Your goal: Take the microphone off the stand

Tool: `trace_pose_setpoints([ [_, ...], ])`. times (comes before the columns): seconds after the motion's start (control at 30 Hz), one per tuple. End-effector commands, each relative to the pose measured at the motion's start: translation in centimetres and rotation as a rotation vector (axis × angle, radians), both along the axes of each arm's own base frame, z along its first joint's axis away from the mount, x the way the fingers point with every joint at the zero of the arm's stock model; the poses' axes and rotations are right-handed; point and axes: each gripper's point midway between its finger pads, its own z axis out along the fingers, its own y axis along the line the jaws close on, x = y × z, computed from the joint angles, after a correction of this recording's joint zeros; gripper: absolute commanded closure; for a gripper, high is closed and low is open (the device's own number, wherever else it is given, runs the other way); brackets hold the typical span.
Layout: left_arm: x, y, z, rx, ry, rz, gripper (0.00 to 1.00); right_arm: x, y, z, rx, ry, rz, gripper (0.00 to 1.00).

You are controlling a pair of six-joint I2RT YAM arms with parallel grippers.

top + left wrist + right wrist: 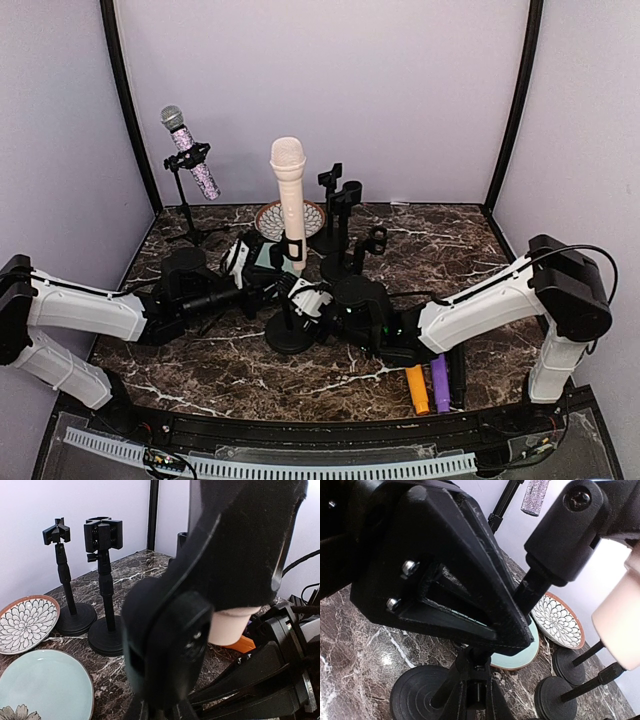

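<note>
A cream microphone (287, 195) stands upright in the clip of a black stand (288, 333) at the table's middle. Its lower end shows in the left wrist view (229, 626) and the right wrist view (620, 630). My left gripper (268, 277) reaches in from the left and is shut on the stand's neck (165, 650) just under the clip. My right gripper (308, 300) comes from the right and is shut on the stand's pole (476, 672) high up, just below my left gripper.
A glittery microphone (190, 150) sits on a tripod stand at back left. Three empty black stands (340, 215) stand behind. A flower-patterned bowl (270, 218) and a pale blue plate (45, 685) lie nearby. Orange (417, 388), purple and black sticks lie front right.
</note>
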Motion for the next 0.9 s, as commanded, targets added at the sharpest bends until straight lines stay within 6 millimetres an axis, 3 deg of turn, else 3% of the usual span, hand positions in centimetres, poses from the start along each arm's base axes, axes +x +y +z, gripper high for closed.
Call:
trace_pose_setpoints([
  [0.0,0.5,1.4,-3.8,0.086,0.115,0.063,1.00,-1.1,-0.6,-2.7,-0.120,0.003,0.018,0.91],
  [0.1,0.4,1.3,-3.8,0.086,0.111,0.056,1.00,-1.5,-0.9,-0.9,-0.043,0.036,0.018,0.61],
  [0.23,0.1,1.1,-3.5,0.080,0.099,0.035,1.00,-2.3,-1.9,0.7,0.066,0.126,0.013,0.44],
  [0.43,-0.3,1.1,-2.8,0.055,0.075,0.014,1.00,-3.2,-3.3,1.2,0.227,0.352,0.006,0.36],
  [0.63,-0.7,0.9,-3.1,0.059,0.084,-0.008,0.99,-2.6,-3.8,2.3,0.356,0.502,0.010,0.33],
  [0.87,-0.7,1.2,-2.6,0.050,0.085,0.000,0.73,-2.2,-3.8,4.7,0.419,0.492,0.038,0.32],
])
